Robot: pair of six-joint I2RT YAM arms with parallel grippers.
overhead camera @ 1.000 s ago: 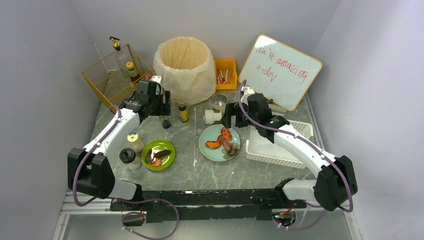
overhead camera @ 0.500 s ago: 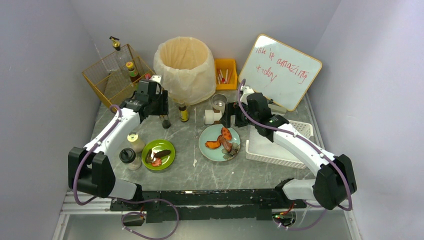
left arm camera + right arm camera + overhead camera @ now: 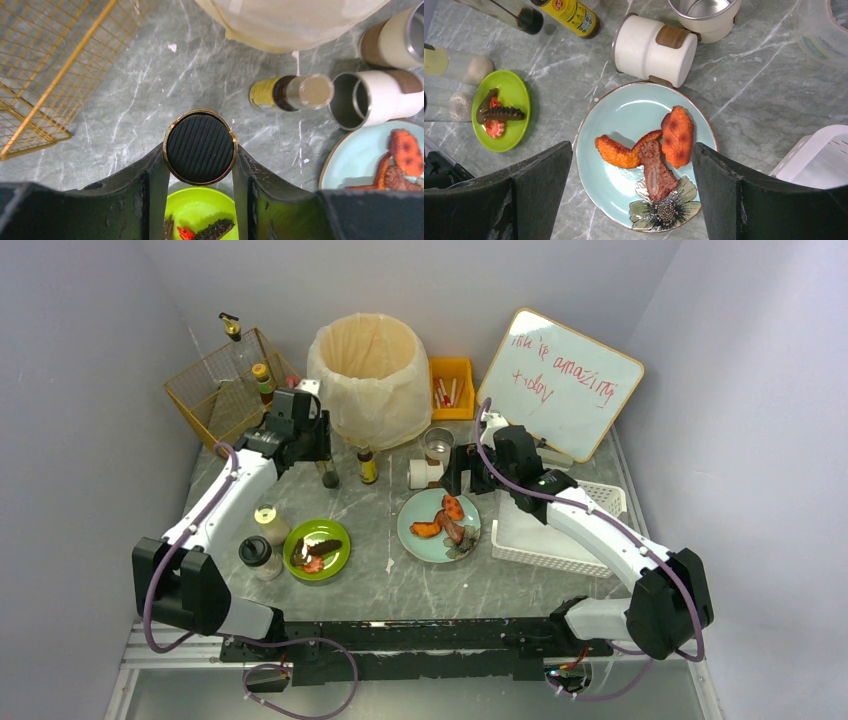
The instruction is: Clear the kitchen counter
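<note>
Top: left gripper (image 3: 320,460) clamped on slim black-capped glass bottle (image 3: 328,478), upright over grey marble-look kitchen counter (image 3: 420,580). Gold wire basket (image 3: 215,390) sat at its 10 o'clock (left arm nearer).
Left wrist: basket (image 3: 45,60) again at 10 o'clock.
Right wrist: right gripper (image 3: 634,170) agape over light-blue ceramic plate (image 3: 624,115).

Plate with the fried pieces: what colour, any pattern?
Pale turquoise plate with a dark flower motif at its rim; clearest in the right wrist view.

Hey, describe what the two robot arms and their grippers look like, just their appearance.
Both the left arm and right arm have white tubular links with black joint housings. A thin purple cable loops along each. The left gripper and right gripper have broad matte-black fingers.
</note>
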